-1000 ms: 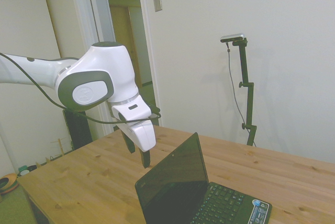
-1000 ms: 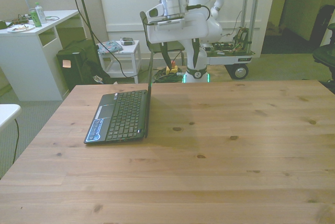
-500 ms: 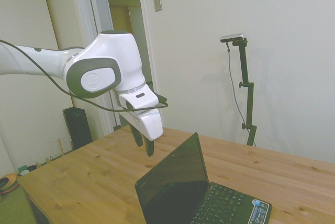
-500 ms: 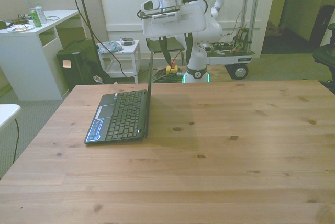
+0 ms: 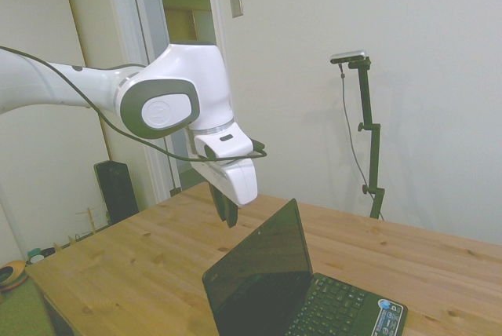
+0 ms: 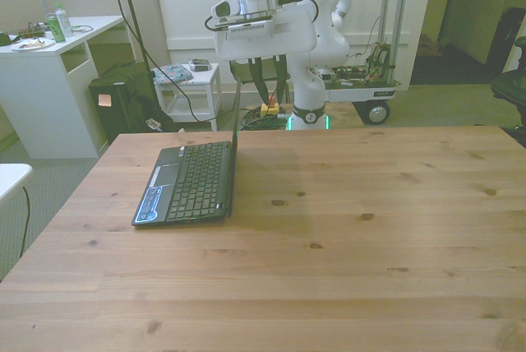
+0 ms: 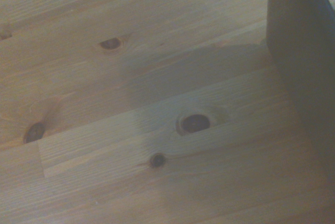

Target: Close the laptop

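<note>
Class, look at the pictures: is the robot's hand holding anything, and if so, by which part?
Nothing is held. The hand hangs empty behind the open laptop, clear of its lid.

One laptop [image 6: 193,173] stands open just below and beside the pincer [image 6: 269,89], on the one wooden desk [image 6: 345,237]. One white arm [image 5: 110,96] carries that one pincer, which has two dark fingers [image 6: 256,82]. Well behind the pincer stand one white side table [image 6: 45,81], bearing one green can [image 6: 52,27], and one small white stand [image 6: 191,93].
</note>
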You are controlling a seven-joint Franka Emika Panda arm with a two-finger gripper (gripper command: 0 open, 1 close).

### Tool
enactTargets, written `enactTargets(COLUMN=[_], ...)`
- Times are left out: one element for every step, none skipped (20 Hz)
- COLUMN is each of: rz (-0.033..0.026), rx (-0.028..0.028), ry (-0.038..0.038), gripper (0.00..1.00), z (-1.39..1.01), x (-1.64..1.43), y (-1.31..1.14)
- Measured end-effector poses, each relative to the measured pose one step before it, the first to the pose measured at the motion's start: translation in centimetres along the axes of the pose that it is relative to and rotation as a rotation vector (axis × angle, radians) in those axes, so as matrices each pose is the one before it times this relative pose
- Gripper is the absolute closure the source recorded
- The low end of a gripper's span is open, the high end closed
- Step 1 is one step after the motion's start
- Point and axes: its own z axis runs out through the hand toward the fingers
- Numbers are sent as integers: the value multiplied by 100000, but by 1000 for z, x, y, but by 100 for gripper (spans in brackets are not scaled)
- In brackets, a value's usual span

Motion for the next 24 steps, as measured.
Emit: enactTargets(rz=[565, 823, 1016, 1088, 1323, 1408, 1301, 1326, 1107, 744, 824, 997, 1161, 946, 1168, 1299, 1008, 753, 428, 449, 468, 419, 482, 518], rx=[-538, -397, -628, -314, -416, -485, -354, -394, -387, -165, 8, -17, -178, -113, -199, -116, -233, -363, -557, -342, -473, -744, -816, -913], ry=[-403, -268, -550, -177, -131, -51, 95, 123, -185, -11, 122, 139, 18, 108, -148, -305, -626, -677, -545, -684, -735, -530, -562, -809], gripper=[100, 100, 100, 100, 100, 100, 100, 100, 100, 100, 100, 100, 100, 100, 100, 100, 100, 100, 100, 100, 100, 100, 100, 100], z=[22, -88, -67, -48, 65, 101, 54, 54, 110, -21, -194, -284, -298, -243, -181, -107, -30, 67, 167, 247, 395, 467, 553, 647], x=[269, 376, 437, 478, 570, 666, 736, 901, 872, 869, 949, 1011, 1132, 1237, 1136, 967, 825, 678, 618, 625, 647, 680, 691, 678], y=[113, 223, 327, 373, 512, 514, 473, 461, 443, 381, 448, 451, 597, 624, 442, 133, -213, -527, -695, -794, -794, -736, -704, -661])
